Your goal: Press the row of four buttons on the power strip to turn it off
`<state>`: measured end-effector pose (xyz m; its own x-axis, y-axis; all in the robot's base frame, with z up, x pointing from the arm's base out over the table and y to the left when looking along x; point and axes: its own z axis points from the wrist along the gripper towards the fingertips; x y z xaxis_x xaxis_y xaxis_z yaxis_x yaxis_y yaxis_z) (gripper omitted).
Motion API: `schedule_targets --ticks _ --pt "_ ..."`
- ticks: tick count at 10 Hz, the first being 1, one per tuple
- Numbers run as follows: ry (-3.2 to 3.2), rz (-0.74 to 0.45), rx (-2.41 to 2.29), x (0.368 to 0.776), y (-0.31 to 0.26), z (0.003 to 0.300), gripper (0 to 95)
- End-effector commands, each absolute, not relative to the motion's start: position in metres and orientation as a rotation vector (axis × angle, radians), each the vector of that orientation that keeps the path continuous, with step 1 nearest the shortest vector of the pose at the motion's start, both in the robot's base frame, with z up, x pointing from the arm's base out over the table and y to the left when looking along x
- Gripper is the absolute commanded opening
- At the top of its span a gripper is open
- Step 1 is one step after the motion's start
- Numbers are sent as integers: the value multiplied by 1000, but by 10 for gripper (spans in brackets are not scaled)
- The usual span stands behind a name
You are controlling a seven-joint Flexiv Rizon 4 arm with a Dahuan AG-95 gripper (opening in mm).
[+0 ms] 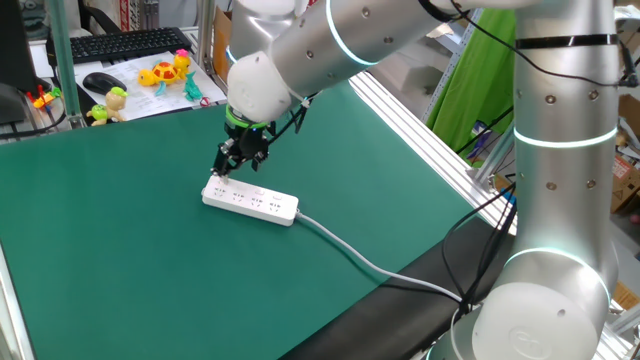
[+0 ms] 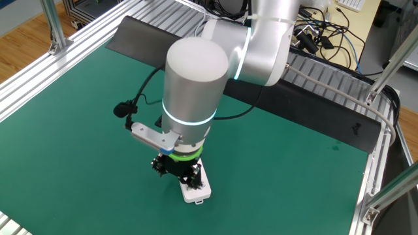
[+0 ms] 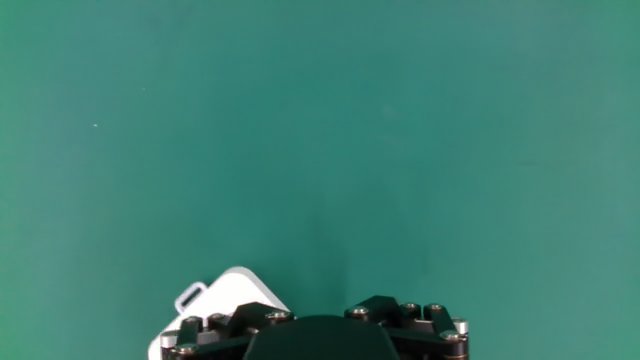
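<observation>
I can read no writing. The power strip [image 1: 250, 200] is a flat white bar on the green surface [image 1: 120, 260]; fingers [image 1: 228, 168] spread apart over its end.

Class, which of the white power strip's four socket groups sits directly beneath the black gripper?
The end group farthest from the cable, on the long white plastic power strip; the gripper hangs over it, the other three lie uncovered.

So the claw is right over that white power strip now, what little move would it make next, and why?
Probably a short push straight down. The gripper sits over the end of the power strip farthest from its cable, where the row of buttons would begin. Whether it already touches a button cannot be told, so a small descent seems the likely step.
</observation>
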<state>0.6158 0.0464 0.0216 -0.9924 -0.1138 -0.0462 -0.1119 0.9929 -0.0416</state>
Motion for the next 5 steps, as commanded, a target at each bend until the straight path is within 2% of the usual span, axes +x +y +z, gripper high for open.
schedule_targets --ticks 1,5 --pt "3089 -32 -202 622 36 10 760" --pt "3094 -44 -190 621 36 10 760"
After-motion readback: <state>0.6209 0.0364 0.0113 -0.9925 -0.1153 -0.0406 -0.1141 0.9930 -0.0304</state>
